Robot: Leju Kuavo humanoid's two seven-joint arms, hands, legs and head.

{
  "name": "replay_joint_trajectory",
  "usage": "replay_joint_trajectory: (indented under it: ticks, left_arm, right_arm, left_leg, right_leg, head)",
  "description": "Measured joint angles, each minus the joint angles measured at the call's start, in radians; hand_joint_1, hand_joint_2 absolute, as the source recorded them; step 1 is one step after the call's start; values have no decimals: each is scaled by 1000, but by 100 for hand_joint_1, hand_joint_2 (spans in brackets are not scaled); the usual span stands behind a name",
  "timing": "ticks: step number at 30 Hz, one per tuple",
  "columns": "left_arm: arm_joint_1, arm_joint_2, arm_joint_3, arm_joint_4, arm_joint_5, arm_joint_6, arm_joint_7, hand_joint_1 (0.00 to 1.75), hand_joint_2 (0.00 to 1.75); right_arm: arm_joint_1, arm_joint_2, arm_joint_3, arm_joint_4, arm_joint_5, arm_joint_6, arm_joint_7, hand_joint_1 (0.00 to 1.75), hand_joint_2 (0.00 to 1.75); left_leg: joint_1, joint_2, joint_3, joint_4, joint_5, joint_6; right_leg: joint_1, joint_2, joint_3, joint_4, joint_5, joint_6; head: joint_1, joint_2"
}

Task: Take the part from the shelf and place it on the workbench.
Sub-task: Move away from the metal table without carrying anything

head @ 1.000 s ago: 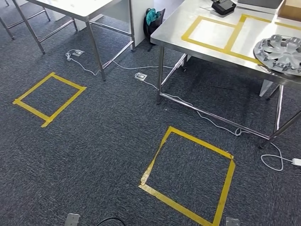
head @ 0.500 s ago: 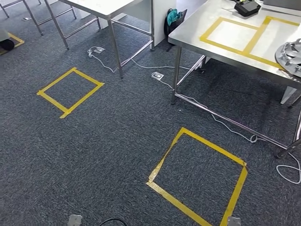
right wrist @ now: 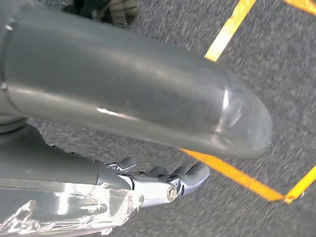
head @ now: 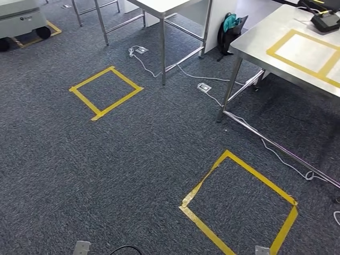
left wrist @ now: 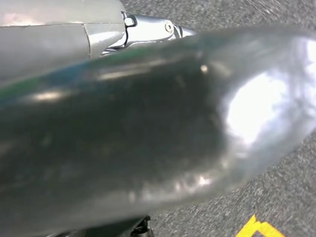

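The steel workbench (head: 256,42) stands at the right in the head view, with yellow tape rectangles (head: 280,41) marked on its top and a black device (head: 326,21) at its far end. My left hand (left wrist: 111,138) hangs over the carpet in the left wrist view, its thick thumb blurred and close to the lens, its fingers (left wrist: 149,27) straight, with nothing in it. My right hand (right wrist: 130,103) also hangs over the carpet. Its fingers (right wrist: 186,177) are stretched out apart from the thumb and hold nothing.
Two yellow tape squares mark the grey carpet, one near me (head: 200,183) and one farther left (head: 120,100). A white table (head: 168,5) and a dark backpack (head: 229,29) stand behind. White cables (head: 192,78) run to a floor socket (head: 204,87). A wheeled cart (head: 22,21) sits far left.
The camera has swung to the left: the workbench and floor squares slid right, the silver wheel-cover part on the bench left the picture, and a cart came in at the far left.
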Motion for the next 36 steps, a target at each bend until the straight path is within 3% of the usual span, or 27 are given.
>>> replay_joint_trajectory:
  ticks: [2, 4, 5, 6, 8, 10, 12, 13, 14, 16, 18, 20, 22, 24, 26, 27, 28, 29, 31, 33, 35, 36]
  left_arm:
    - [-1, 0, 1, 0, 1, -7, 0, 0, 0]
    - [-2, 0, 4, 0, 9, -18, -1, 0, 0]
    - [-2, 1, 8, 0, 16, -26, -2, 0, 0]
    - [0, 2, 13, 0, 26, -39, -4, 0, 0]
    - [2, 5, 22, -5, 53, -87, -7, 0, 0]
    - [-3, 6, 29, -17, 79, -142, -9, 0, 0]
    - [-6, 5, 35, -28, 91, -169, -10, 0, 0]
    - [-5, 5, 37, -31, 93, -172, -10, 0, 0]
    - [-3, 5, 38, -35, 94, -174, -10, 0, 0]
    - [-2, 6, 40, -42, 95, -177, -10, 0, 0]
    - [-5, 5, 41, -51, 102, -188, -10, 0, 87]
    - [-5, 1, 38, -72, 132, -213, -11, 0, 175]
    - [0, -4, 24, -98, 181, -223, -11, 0, 175]
    - [0, -6, 2, -115, 222, -214, -11, 0, 175]
    - [-5, -8, -13, -119, 253, -215, -11, 0, 175]
    - [-7, -8, -16, -117, 270, -223, -11, 0, 175]
    - [-7, -8, -16, -114, 288, -232, -11, 0, 131]
    - [-6, -7, -14, -109, 306, -241, -11, 0, 87]
    - [-4, -6, -10, -98, 331, -256, -11, 0, 0]
    - [-4, -5, -6, -93, 342, -265, -11, 0, 0]
    - [-4, -4, -4, -89, 343, -270, -11, 0, 0]
    - [-3, -3, -2, -87, 344, -271, -11, 0, 0]
  right_arm:
    - [-1, 0, 0, 0, 1, 0, 0, 0, 0]
    - [0, 4, 0, 0, 2, -5, 0, 0, 0]
    - [1, 7, -1, 0, 3, -9, 0, 0, 0]
    - [1, 10, -1, 0, 5, -13, 0, 0, 0]
    - [0, 15, -2, -1, 10, -19, -4, 0, 0]
    - [-1, 19, -2, -3, 15, -21, -9, 0, 0]
    - [0, 21, -2, -3, 16, -22, -11, 0, 0]
    - [0, 22, -2, -3, 17, -22, -11, 0, 0]
    - [-1, 23, -2, -3, 17, -22, -11, 0, 0]
    - [-2, 25, -2, -3, 17, -22, -11, 0, 0]
    - [-3, 26, -2, -3, 18, -22, -13, 0, 0]
    - [-3, 27, -2, -4, 20, -22, -16, 0, 0]
    - [-5, 27, -2, -4, 25, -22, -19, 0, 0]
    - [-8, 27, -3, -4, 30, -23, -20, 0, 0]
    - [-8, 27, -3, -5, 35, -24, -20, 0, 0]
    - [-7, 28, -4, -5, 37, -25, -20, 0, 0]
    - [-7, 28, -6, -5, 39, -26, -19, 0, 0]
    - [-6, 29, -7, -5, 40, -27, -19, 0, 0]
    - [-6, 29, -10, -5, 42, -29, -19, 0, 0]
    - [-8, 30, -15, -4, 41, -30, -21, 0, 0]
    - [-9, 33, -22, -4, 38, -29, -24, 0, 0]
    - [-9, 33, -25, -5, 37, -29, -26, 0, 0]
  left_leg:
    - [-1, -21, 0, 1, 0, -3]
    - [0, -38, -8, 3, 3, -12]
    - [1, -47, -13, 3, 6, -18]
    - [3, -54, -16, 3, 8, -25]
    - [3, -31, -30, 27, -9, -36]
    - [1, 14, -81, 128, -65, -43]
    - [2, 32, -147, 259, -120, -48]
    - [2, 35, -164, 292, -124, -49]
    - [2, 37, -160, 286, -109, -50]
    - [2, 56, -98, 170, -41, -49]
    - [-1, 87, -31, 43, 0, -43]
    - [-6, 93, -15, 4, 2, -32]
    - [-6, 77, -17, 3, 4, -19]
    - [-3, 62, -17, 1, 8, -7]
    - [-1, 46, -19, 1, 10, 0]
    - [-1, 38, -20, 1, 10, 2]
    - [-2, 28, -20, 1, 10, 2]
    - [-1, 18, -19, 1, 10, 2]
    - [1, -3, -17, 2, 10, 0]
    - [0, -22, -19, 5, 10, -9]
    - [1, -38, -26, 6, 14, -22]
    - [2, -45, -29, 6, 17, -29]
  right_leg:
    - [1, 40, 62, -141, 62, -10]
    - [1, 71, 92, -205, 75, -13]
    - [2, 70, 95, -209, 73, -14]
    - [2, 61, 97, -210, 76, -16]
    - [1, 42, 99, -216, 80, -29]
    - [1, 17, 101, -220, 81, -40]
    - [3, -9, 100, -220, 79, -44]
    - [4, -20, 100, -219, 78, -44]
    - [4, -31, 101, -219, 77, -43]
    - [4, -49, 104, -219, 75, -39]
    - [10, -64, 107, -216, 70, -30]
    - [15, -77, 109, -215, 66, -21]
    - [12, -81, 112, -215, 61, -11]
    - [9, -52, 93, -167, 27, 0]
    - [8, -18, 33, -39, -38, 4]
    - [8, -11, -2, 30, -63, 4]
    - [8, -9, -26, 76, -73, 4]
    - [7, -7, -33, 83, -62, 3]
    - [4, 1, 11, -20, 7, 2]
    - [-2, 35, 70, -152, 57, 3]
    - [-3, 55, 94, -199, 61, -1]
    - [-1, 49, 94, -200, 63, -6]
  head:
    - [0, 0]
    - [-1, 0]
    - [-1, 0]
    - [-1, 0]
    - [-4, 0]
    - [-8, 0]
    - [-10, 0]
    - [-10, 0]
    - [-10, 0]
    - [-10, 0]
    - [-10, 0]
    - [-8, 0]
    - [-6, 0]
    - [-4, 0]
    - [0, 0]
    - [0, 0]
    - [0, 0]
    - [1, 0]
    - [1, 0]
    - [1, 0]
    - [1, 0]
    - [0, 0]
